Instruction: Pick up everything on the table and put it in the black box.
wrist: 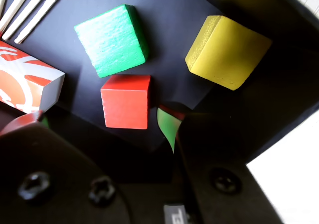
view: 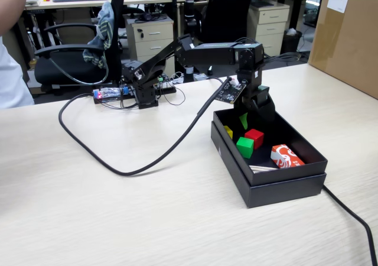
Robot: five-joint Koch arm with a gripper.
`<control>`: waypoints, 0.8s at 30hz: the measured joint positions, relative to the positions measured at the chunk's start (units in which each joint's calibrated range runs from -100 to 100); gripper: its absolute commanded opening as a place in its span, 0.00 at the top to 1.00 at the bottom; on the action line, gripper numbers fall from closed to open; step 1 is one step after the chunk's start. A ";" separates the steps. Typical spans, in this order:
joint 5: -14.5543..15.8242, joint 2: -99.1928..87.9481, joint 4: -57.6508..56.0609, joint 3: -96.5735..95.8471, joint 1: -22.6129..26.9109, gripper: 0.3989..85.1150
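Black box (view: pixel 282 186) sits closest to the fixed camera on the beige table (view: pixel 118 219), holding the red cube (view: pixel 255 137) on its floor, touching the green cube (view: pixel 245 146), with a yellow block (view: pixel 228 131) near the far wall and a red-and-white packet (view: pixel 286 156) to the right in that view. Gripper (wrist: pixel 109 129) hangs inside the box just over the red cube (wrist: pixel 125 101), jaws spread apart and pinching nothing; wrist view also shows pale wooden sticks (wrist: pixel 30 7) in a corner.
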 measured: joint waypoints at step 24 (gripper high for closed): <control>-4.74 -90.23 11.85 -68.92 -17.68 0.40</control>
